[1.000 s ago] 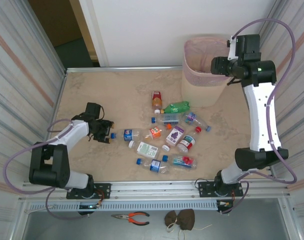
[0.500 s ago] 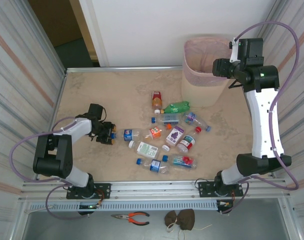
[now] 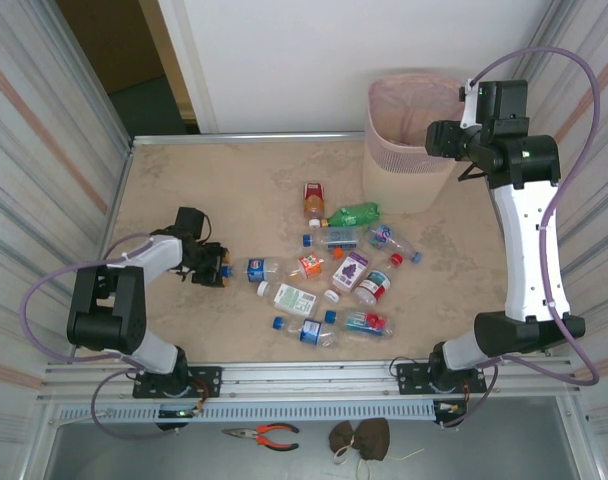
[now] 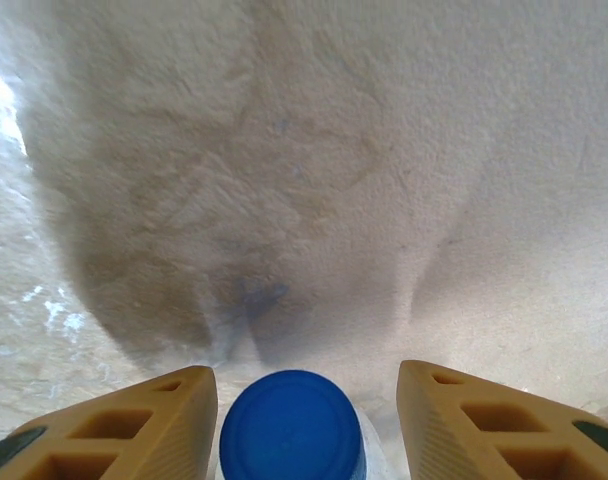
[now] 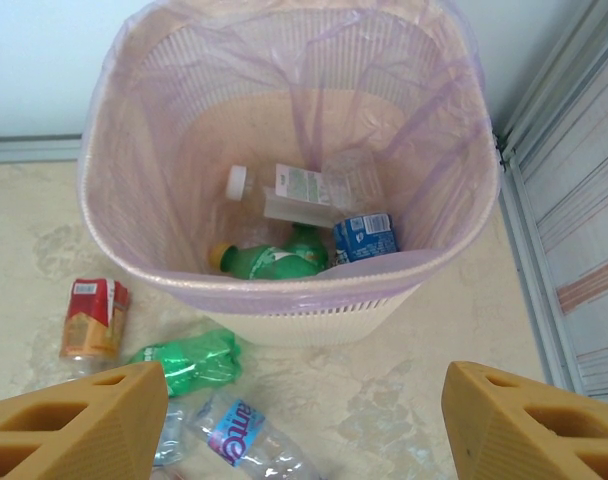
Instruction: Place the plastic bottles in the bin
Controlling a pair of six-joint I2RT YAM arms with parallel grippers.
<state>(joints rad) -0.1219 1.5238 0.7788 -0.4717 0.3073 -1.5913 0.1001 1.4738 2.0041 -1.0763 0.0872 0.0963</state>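
The right end effector (image 5: pixel 306 378), spread and empty, had stayed above the bin (image 5: pixel 284 283) (several bottles (image 5: pixel 279 262) inside). Well left of the bin, the left end effector (image 3: pixel 214 266) stayed spread astride a blue-capped bottle (image 4: pixel 292 428) on the desk (image 3: pixel 184 180); grasp pending.

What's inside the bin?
In the bin lie a green bottle, a blue-labelled bottle and a clear white-capped bottle. They cover whatever may lie beneath them.
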